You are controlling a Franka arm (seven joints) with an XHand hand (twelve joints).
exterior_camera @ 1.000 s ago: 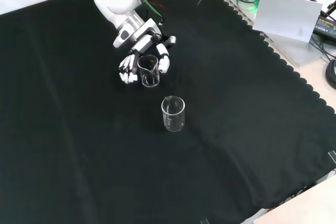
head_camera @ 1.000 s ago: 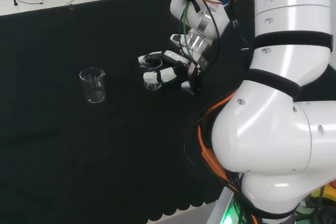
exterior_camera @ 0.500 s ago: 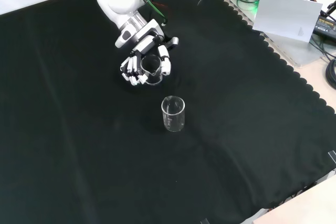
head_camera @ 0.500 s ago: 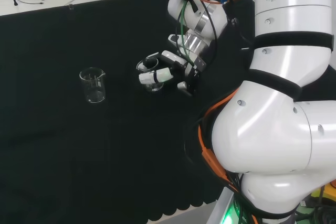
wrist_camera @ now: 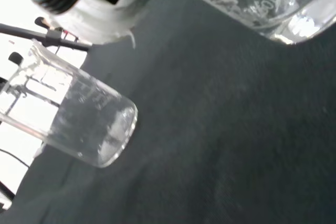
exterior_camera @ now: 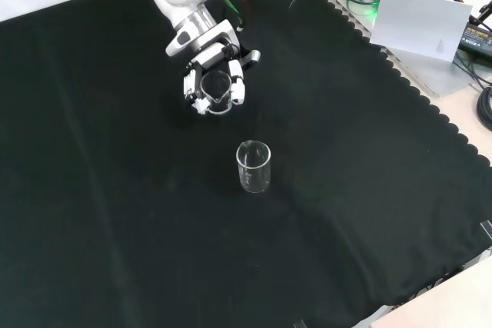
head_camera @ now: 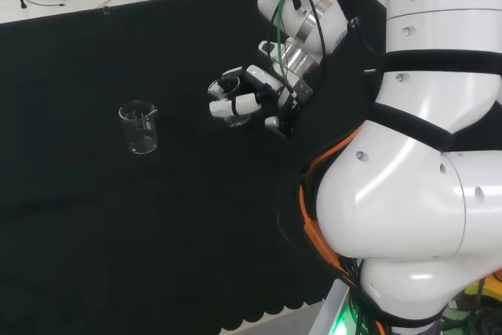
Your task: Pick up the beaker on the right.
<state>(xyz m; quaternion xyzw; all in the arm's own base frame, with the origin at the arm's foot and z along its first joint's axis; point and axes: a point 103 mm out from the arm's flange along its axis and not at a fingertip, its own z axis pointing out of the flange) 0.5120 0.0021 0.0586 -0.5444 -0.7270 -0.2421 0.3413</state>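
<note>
Two clear glass beakers are in view. One beaker (head_camera: 229, 109) (exterior_camera: 217, 91) is held in the hand (head_camera: 255, 96) (exterior_camera: 207, 82), whose fingers curl round it; it hangs above the black cloth, tilted. Its printed wall and base (wrist_camera: 273, 3) fill a corner of the wrist view. The other beaker (head_camera: 139, 126) (exterior_camera: 254, 167) (wrist_camera: 73, 114) stands upright on the cloth, to the left of the hand in the head view and nearer the camera in the front view.
The arm's large white links (head_camera: 416, 154) take up the right of the head view. Black cloth (exterior_camera: 346, 213) covers the bench, with a scalloped edge at the right. A grey box and cables (exterior_camera: 427, 21) lie off the cloth at the front view's top right.
The hand has risen with the beaker held in it, lifting it off the cloth and tilting it. The other beaker has not moved.
</note>
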